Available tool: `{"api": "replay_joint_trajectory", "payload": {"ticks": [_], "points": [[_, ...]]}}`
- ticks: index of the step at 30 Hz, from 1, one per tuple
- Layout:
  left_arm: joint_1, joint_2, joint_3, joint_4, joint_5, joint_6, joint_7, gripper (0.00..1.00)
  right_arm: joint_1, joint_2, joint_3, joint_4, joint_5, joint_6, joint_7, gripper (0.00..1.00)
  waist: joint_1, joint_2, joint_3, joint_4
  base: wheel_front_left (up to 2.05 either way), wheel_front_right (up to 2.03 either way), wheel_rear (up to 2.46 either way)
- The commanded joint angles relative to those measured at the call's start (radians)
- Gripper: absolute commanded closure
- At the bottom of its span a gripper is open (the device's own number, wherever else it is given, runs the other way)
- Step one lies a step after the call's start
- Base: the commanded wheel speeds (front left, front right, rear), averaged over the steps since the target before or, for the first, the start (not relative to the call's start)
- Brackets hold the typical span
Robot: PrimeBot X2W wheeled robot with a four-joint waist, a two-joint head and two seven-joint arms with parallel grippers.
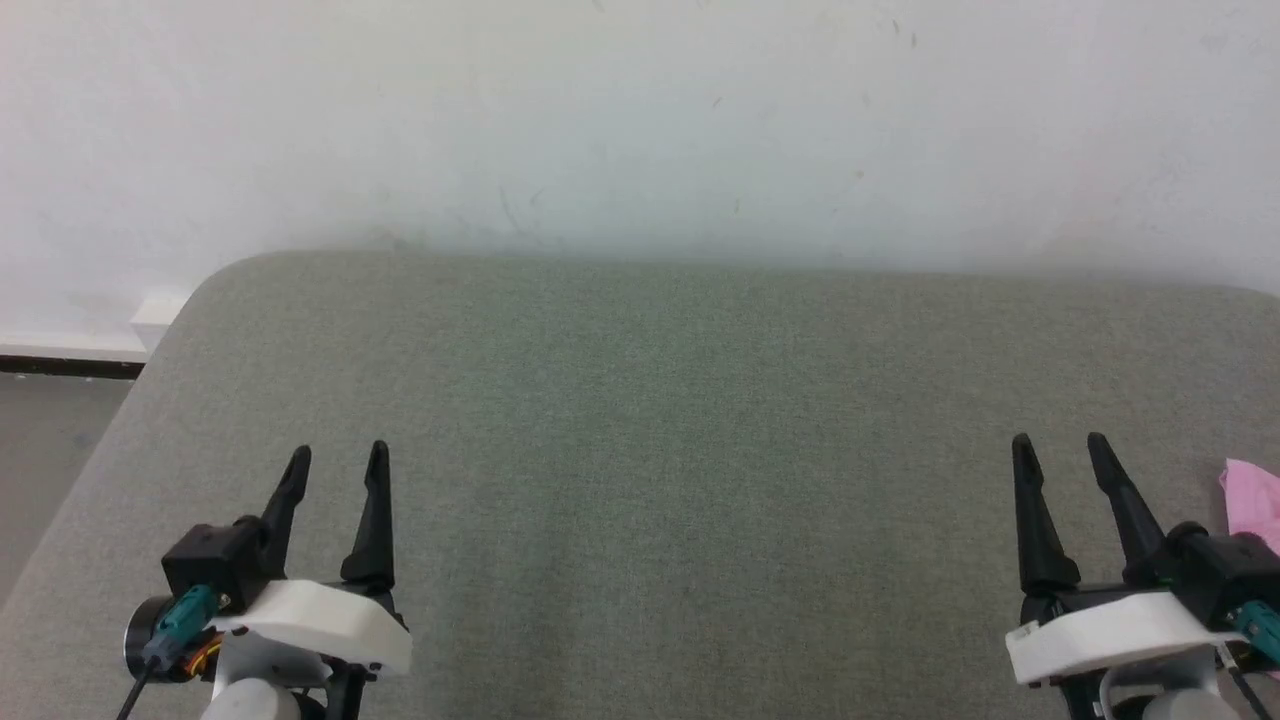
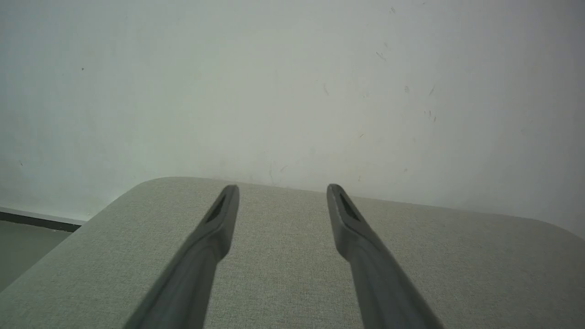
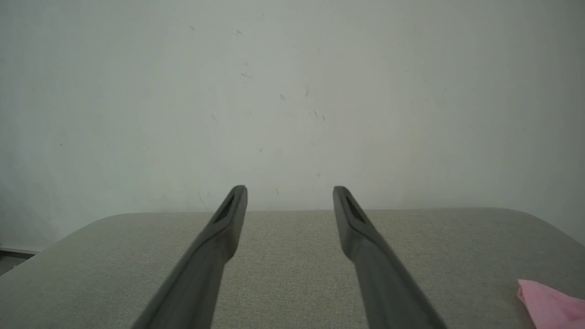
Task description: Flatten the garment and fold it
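Garment (image 1: 1255, 505): plain light pink. Surface (image 1: 640, 450): grey-green, fine woven fleck. Wall (image 1: 640, 120): off-white, small dark scuffs. Left gripper (image 1: 338, 455) and right gripper (image 1: 1060, 445): black jaws, white housings (image 1: 320, 620), teal connectors (image 1: 185, 610).

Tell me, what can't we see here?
The garment: head view's right edge cuts it off; just a pink corner shows, so its shape is unknown.
Right wrist view: its bottom right corner cuts the garment too.
The right gripper: head view's bottom edge cuts its arm.

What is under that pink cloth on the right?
The cloth lies on the grey-green pad. Just a corner is in view; whatever the fabric covers, and the rest past the picture's edge, cannot be seen.
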Motion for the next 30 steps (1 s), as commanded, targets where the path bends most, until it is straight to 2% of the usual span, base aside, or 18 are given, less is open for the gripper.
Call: {"api": "replay_joint_trajectory", "payload": {"ticks": [1,6,17,30], "points": [[0.004,0.000,0.003,0.006,-0.009,-0.003,0.002,0.00,0.017,0.003,-0.003,0.005,0.002,-0.002,-0.005,0.00,0.0000,-0.0001,-0.003,0.000,0.00,0.00,0.00],[0.019,-0.016,0.006,0.016,-0.017,0.011,-0.005,0.00,0.036,0.003,-0.009,0.017,0.017,-0.002,-0.005,0.00,0.0000,-0.0001,-0.006,-0.004,0.00,0.00,0.00],[0.033,-0.040,0.003,0.024,-0.020,0.010,-0.020,0.00,0.049,0.003,-0.008,0.022,0.033,-0.002,-0.005,0.00,0.0000,-0.0001,-0.004,-0.006,0.00,0.00,0.00],[0.025,-0.049,-0.008,0.038,-0.006,0.019,-0.026,0.00,0.046,0.003,0.000,0.022,0.048,-0.002,-0.005,0.00,0.0000,-0.0001,-0.001,-0.003,0.00,0.00,0.00]]}}
